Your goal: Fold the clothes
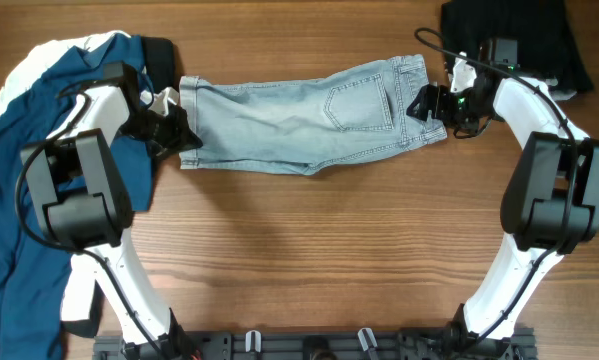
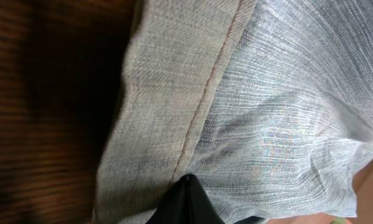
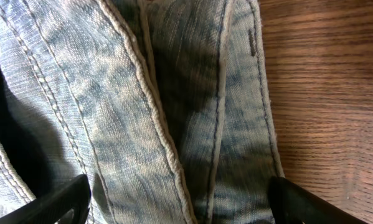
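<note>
The pale-blue denim shorts [image 1: 299,120] lie folded lengthwise across the far middle of the table, hems to the left and waistband to the right. My left gripper [image 1: 179,135] is at the hem end. In the left wrist view its black fingers [image 2: 186,190] are closed together on the cuffed hem [image 2: 167,93]. My right gripper [image 1: 426,103] is at the waistband end. In the right wrist view its fingers [image 3: 177,196] are spread wide, low over the waistband [image 3: 130,93], which lies between them.
A navy garment [image 1: 19,160] with a white one [image 1: 49,55] under it is piled at the left edge, reaching the front. A black garment [image 1: 519,30] lies at the back right corner. Bare wooden table [image 1: 329,260] spreads in front of the shorts.
</note>
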Motion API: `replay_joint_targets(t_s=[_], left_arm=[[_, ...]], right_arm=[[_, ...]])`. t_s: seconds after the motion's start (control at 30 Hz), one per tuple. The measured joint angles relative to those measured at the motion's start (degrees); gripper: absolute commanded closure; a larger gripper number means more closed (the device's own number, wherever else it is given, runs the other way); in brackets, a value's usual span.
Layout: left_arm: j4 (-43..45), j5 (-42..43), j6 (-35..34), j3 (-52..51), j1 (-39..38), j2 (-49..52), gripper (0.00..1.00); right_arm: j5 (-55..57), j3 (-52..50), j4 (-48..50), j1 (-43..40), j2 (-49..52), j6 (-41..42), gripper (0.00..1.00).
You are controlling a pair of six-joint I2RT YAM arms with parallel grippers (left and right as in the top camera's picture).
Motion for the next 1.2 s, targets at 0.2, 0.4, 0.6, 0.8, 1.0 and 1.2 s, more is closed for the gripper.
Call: replay_joint_targets(t_s=[0.2, 0.4, 0.6, 0.8, 1.0, 1.2], left_arm=[[1.8, -3.1, 0.3, -0.1, 0.0, -0.7, 0.96], [2.0, -3.5, 0.2, -0.1, 0.0, -0.9, 0.96], [2.0, -3.6, 0.2, -0.1, 0.0, -0.9, 0.96], [2.6, -9.3, 0.2, 0.4, 2.1, -1.7, 0.96], [2.6, -9.8, 0.2, 0.4, 2.1, -1.8, 0.96], [2.6, -10.0, 0.2, 0.5, 2.1, -1.8, 0.96]], right_arm=[[-0.8, -2.4, 3.5, 0.0, -0.9, 0.5, 0.05], [-0.4, -2.7, 3.9, 0.0, -1.1, 2.5, 0.04], [-3.8, -2.5, 3.7, -1.9, -1.1, 1.0, 0.05], [-2.9, 0.5, 2.5, -5.3, -2.5, 0.6, 0.02], [-1.9, 0.5, 2.3, 0.5, -2.3, 0.7, 0.02], [-1.2, 0.6, 4.8, 4.9, 1.3, 2.3, 0.06]])
